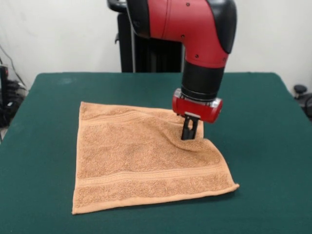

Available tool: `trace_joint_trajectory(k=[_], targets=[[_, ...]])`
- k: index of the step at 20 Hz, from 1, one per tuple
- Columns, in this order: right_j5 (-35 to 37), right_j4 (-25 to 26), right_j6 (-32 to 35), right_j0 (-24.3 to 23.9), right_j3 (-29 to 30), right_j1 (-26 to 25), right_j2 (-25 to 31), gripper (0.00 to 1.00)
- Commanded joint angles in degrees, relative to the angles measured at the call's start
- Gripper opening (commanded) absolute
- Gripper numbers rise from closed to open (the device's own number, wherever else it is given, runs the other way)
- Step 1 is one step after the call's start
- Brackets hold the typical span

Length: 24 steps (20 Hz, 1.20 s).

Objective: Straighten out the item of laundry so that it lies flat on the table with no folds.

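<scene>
The gripper pressed down on the towel's right edge, fingers pinched on a rumpled ridge of cloth. The orange-tan towel lay mostly flat at mid-table — band stripes showing — while the arm hid that far-right corner.

Towel on table, left of centre, nearer front edge than far edge. Arm comes down from above, over towel's right edge. Gripper touches towel at that edge, toward far right corner; cloth puckers round it. Pedestal behind table, at far side, centre.
</scene>
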<state>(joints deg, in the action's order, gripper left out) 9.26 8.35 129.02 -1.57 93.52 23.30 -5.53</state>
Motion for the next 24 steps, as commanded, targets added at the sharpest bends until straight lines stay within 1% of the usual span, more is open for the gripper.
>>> trace_joint_trajectory(k=[1, 7, 14, 24], targets=[[3.34, -1.28, 3.94, 0.08, -1.76, -3.11, 4.87, 0.00], [2.83, -1.12, 4.33, -0.08, -0.09, -2.42, 5.13, 0.00], [2.12, -1.21, 5.67, 0.32, 4.09, -0.16, 5.41, 0.00], [1.78, -0.73, 5.80, 0.28, 8.14, 2.43, 5.91, 0.00]])
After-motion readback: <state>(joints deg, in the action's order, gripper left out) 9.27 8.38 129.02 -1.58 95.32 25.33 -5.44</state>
